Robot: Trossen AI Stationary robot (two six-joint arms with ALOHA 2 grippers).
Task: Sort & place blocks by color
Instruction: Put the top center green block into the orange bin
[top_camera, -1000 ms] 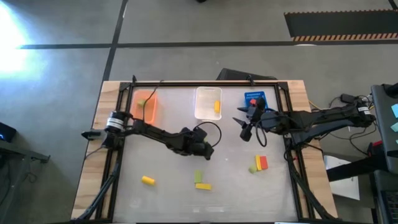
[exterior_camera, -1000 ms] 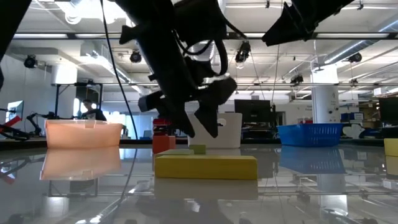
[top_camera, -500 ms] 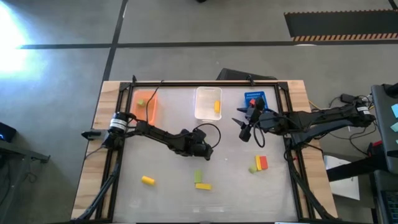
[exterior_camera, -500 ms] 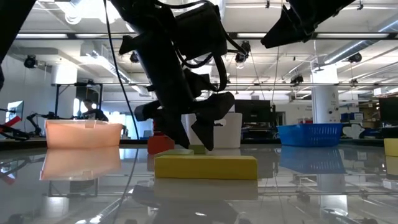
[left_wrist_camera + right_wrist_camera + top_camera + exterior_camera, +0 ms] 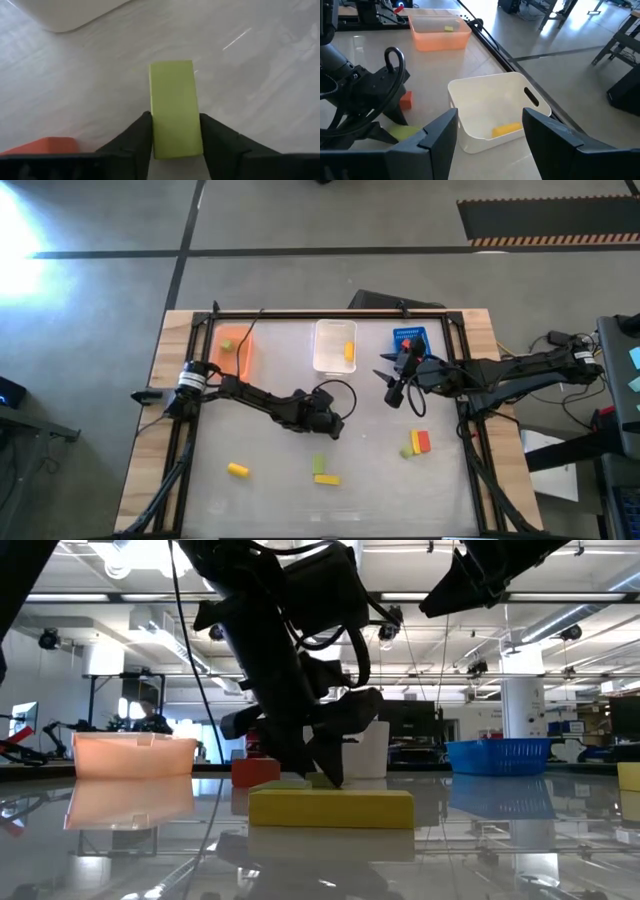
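My left gripper [image 5: 330, 423] is down at the table's middle, shut on a light green block [image 5: 172, 90] that lies flat on the table. A red block [image 5: 42, 146] lies just beside it. My right gripper [image 5: 393, 392] hangs open above the table in front of the blue bin [image 5: 410, 338], holding nothing. Loose on the table are a yellow block [image 5: 237, 470], a green block [image 5: 318, 464] next to another yellow one [image 5: 327, 479], and a green, yellow and red cluster [image 5: 418, 443]. My left gripper pinches the green block's end nearest the wrist [image 5: 160, 137] between its two fingers [image 5: 137, 137], one on each long side. The fingers lie along the block's length and slant down from above. The block rests flat on the table.
Along the far edge stand an orange bin [image 5: 235, 350] holding a green block [image 5: 449, 29], a white bin [image 5: 335, 345] holding a yellow block [image 5: 505, 130], and the blue bin. A black frame [image 5: 190, 380] edges the table.
My left gripper has dropped down to the table top over the green block, and its fingertips stand closer together than before. The right arm has kept still.
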